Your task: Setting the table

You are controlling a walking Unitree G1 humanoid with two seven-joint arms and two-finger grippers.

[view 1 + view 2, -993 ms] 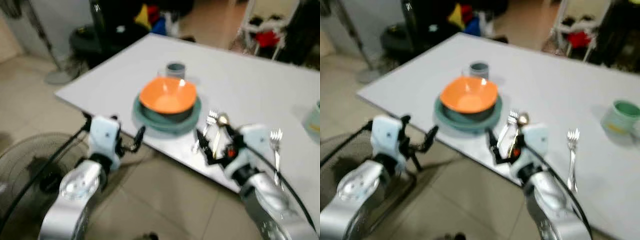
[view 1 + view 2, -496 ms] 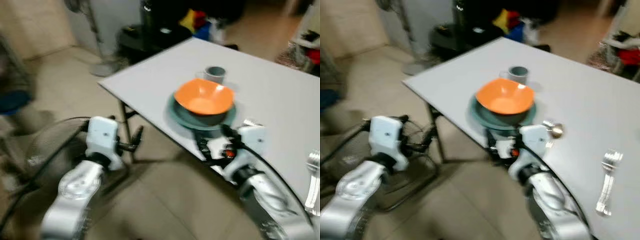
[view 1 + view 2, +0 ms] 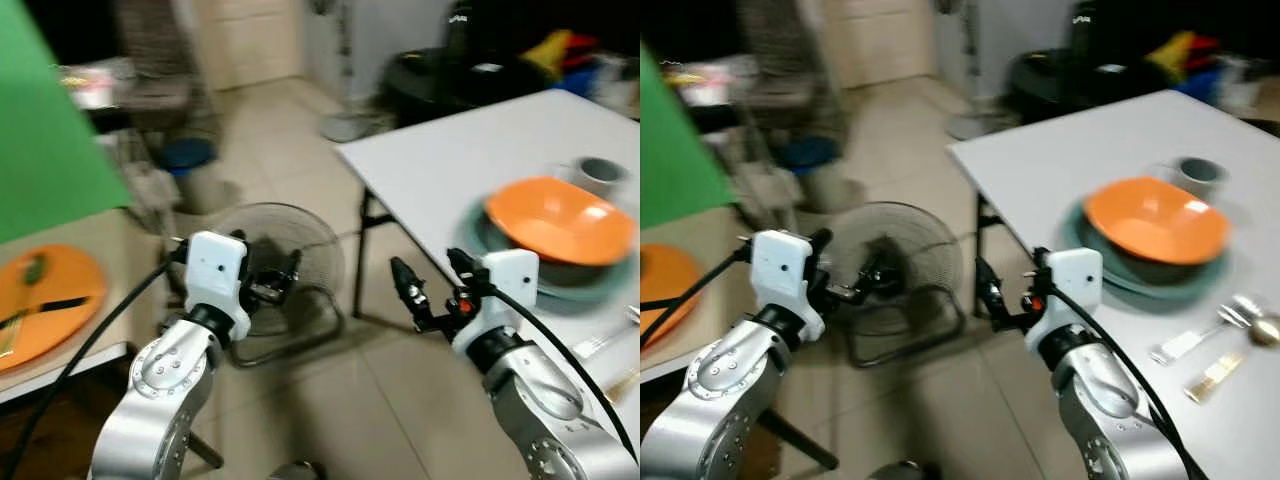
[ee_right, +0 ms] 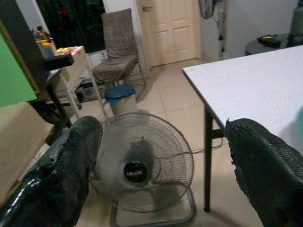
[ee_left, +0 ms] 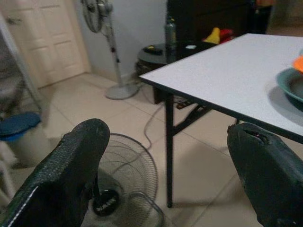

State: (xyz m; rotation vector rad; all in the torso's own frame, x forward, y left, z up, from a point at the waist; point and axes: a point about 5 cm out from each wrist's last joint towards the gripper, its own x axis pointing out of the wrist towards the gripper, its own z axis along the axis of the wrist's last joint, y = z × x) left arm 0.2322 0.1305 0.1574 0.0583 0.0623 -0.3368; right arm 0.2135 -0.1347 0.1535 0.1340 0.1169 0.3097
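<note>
Turned away from the white table (image 3: 1080, 160), likely heading off for more tableware. Orange bowl (image 3: 1155, 218) nested on the teal plate (image 3: 1110, 270), grey mug (image 3: 1196, 172) behind, cutlery (image 3: 1200, 335) laid alongside. Left end effector (image 3: 272, 287) and right end effector (image 3: 430, 290) both spread apart, empty, held forward over the floor.

Left gripper (image 3: 283, 283) raised over tiled floor, nothing between its jaws; floor fan (image 3: 262, 262) lies just beyond it. Right gripper (image 3: 432, 290) also empty, jaws apart, just short of the white desk (image 3: 470, 160) edge. Beyond the right jaws on the desk: orange bowl (image 3: 560, 218) sitting in a teal plate (image 3: 596, 284), grey mug (image 3: 602, 172) behind it. Orange plate (image 3: 45, 297) well off to the left of the left jaws. View blurred.
</note>
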